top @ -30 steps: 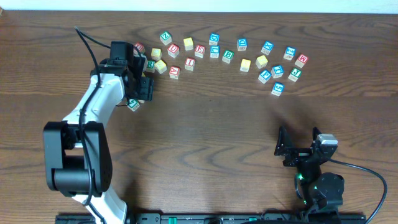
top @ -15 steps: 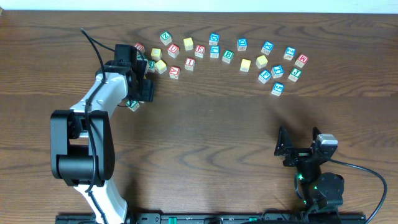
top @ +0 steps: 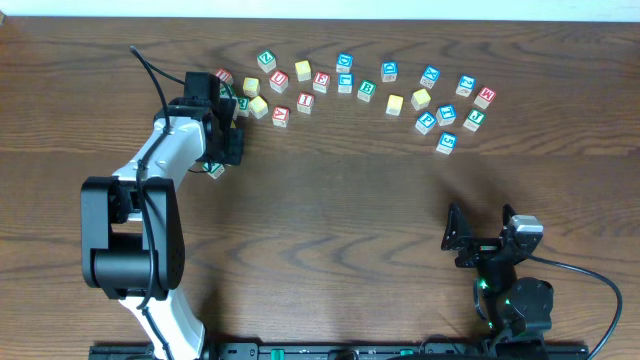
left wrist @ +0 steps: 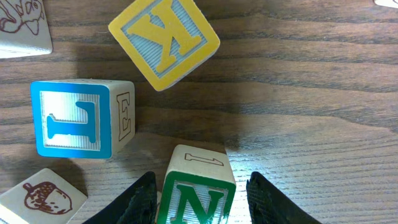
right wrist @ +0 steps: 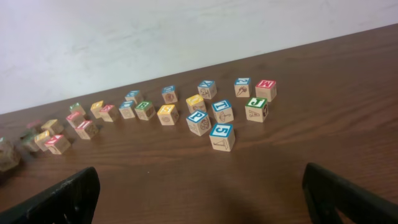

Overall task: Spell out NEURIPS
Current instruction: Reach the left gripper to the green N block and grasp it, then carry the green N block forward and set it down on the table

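You're looking at a dark brown wood-grain table [top: 340, 220], evenly lit, with soft shadows. Beyond its far edge stands a plain pale wall [right wrist: 186, 37], seemingly white, though slightly blurred.

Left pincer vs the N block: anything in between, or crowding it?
Another block's pale edge shows against the N block, by the left finger. In the left wrist view the left pincer has its jaws on either side of the N cube, with a gap showing on the right side. The blue-framed cube and the yellow K cube lie ahead, apart from it. The acorn cube sits outside the jaws.
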Motion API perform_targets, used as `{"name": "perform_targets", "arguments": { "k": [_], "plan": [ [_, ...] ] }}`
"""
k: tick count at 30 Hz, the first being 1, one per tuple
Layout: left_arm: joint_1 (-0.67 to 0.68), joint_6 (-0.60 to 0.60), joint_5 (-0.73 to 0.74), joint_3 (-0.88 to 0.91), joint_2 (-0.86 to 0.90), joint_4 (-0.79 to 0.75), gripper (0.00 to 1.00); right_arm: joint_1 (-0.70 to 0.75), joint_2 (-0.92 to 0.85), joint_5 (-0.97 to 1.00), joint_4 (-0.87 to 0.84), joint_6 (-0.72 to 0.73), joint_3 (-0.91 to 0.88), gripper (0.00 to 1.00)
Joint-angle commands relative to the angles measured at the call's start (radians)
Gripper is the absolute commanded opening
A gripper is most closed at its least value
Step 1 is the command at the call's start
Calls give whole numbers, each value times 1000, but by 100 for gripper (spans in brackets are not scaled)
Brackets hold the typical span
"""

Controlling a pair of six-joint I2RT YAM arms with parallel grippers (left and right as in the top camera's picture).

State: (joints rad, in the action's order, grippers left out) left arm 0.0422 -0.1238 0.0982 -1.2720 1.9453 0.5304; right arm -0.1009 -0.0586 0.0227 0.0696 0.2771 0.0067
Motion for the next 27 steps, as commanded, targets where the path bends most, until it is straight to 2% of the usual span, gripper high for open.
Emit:
{"name": "perform_targets", "arguments": {
  "k": [1, 3, 7, 13, 14, 27],
  "plan": [
    [2, 6, -10, -7, 13, 5, 46, 10, 1, 5, 3, -4, -1, 99],
    [2, 6, -10, -7, 13, 3, 46, 10, 1, 5, 3, -4, -1, 99],
    [2, 7, -10, -7, 13, 2, 36, 10, 1, 5, 3, -4, -1, 99],
    [2, 33, -9, -7, 13, 2, 33, 10, 1, 5, 3, -4, -1, 99],
    [3, 33, -9, -7, 13, 2, 31, 10, 1, 5, 3, -4, -1, 99],
    [77, 185, -2, -23, -93, 8, 28, 10, 1, 4, 3, -4, -1, 99]
  ]
}}
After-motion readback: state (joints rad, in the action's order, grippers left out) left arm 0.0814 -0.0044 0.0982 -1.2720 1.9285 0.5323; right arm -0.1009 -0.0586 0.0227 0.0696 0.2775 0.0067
